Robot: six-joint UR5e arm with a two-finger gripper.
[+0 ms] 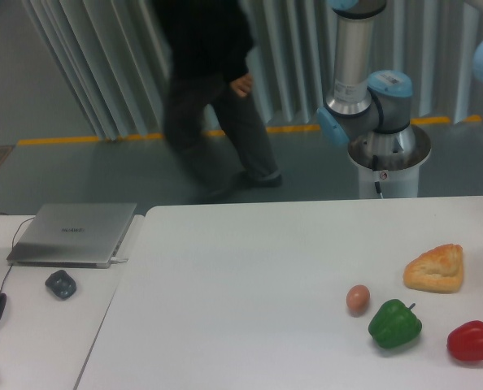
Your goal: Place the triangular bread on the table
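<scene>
Table (250,268): 1 triangular bread (435,269), 1 egg (357,298), 2 peppers (394,322).

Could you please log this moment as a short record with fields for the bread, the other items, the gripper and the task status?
bread: triangular bread lying on the table, right side
nearby: egg, green pepper, red pepper in front of it
side desk: laptop, closed
gripper: out of frame
background: person walking past
task status: bread appears placed
</scene>
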